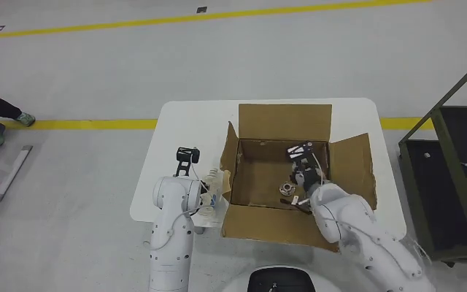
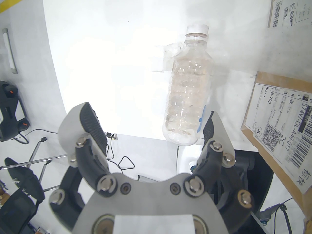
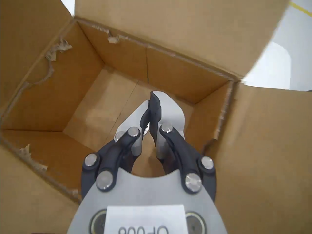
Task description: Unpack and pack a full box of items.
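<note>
— What do you have on the left?

— Your left gripper (image 2: pixel 150 113) hangs over the near edge of the white table (image 2: pixel 109 49), fingers spread wide. A clear ribbed plastic bottle with a white cap (image 2: pixel 187 91) lies on its side there, its base just beside one pad (image 2: pixel 208 127), left of the brown cardboard box (image 1: pixel 284 120).

— And on the right?

— Your right gripper (image 3: pixel 152 108) is moving above the open box, pads pressed together. I can't tell whether they pinch anything. A small round item (image 1: pixel 287 190) lies on the box floor close by.
</note>
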